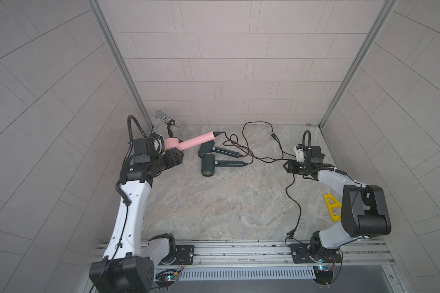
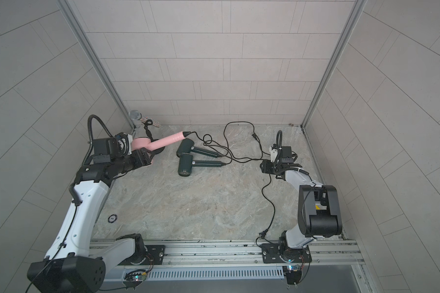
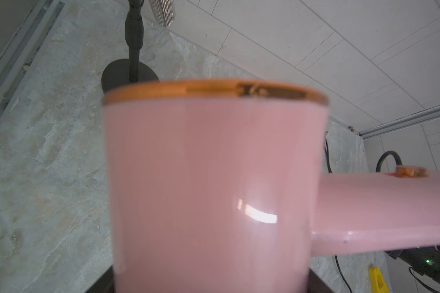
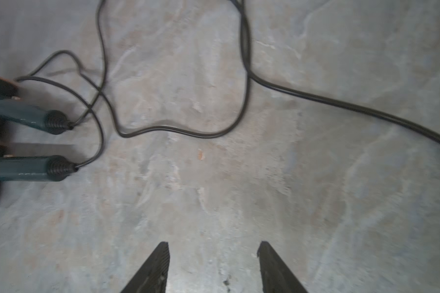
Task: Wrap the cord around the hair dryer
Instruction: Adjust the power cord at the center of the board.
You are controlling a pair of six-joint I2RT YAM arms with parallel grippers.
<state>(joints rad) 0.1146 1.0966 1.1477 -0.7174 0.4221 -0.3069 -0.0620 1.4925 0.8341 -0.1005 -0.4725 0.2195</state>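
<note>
**Left gripper grips pink dryer; right gripper hangs slack over the cords**

In both top views the left gripper (image 1: pixel 173 153) is clamped on the head of the pink dryer (image 1: pixel 188 142) at centre left. The dryer is held off the floor (image 1: pixel 214 203), its handle pointing toward frame centre. Its cord (image 1: pixel 218 133) leaves the handle end and runs right, unwound, into tangled loops on the floor. Two green dryers (image 1: pixel 208 158) lie just below the handle. In the right wrist view the right gripper (image 4: pixel 214 247) has its fingers (image 4: pixel 160 256) spread, with nothing between them.
</note>
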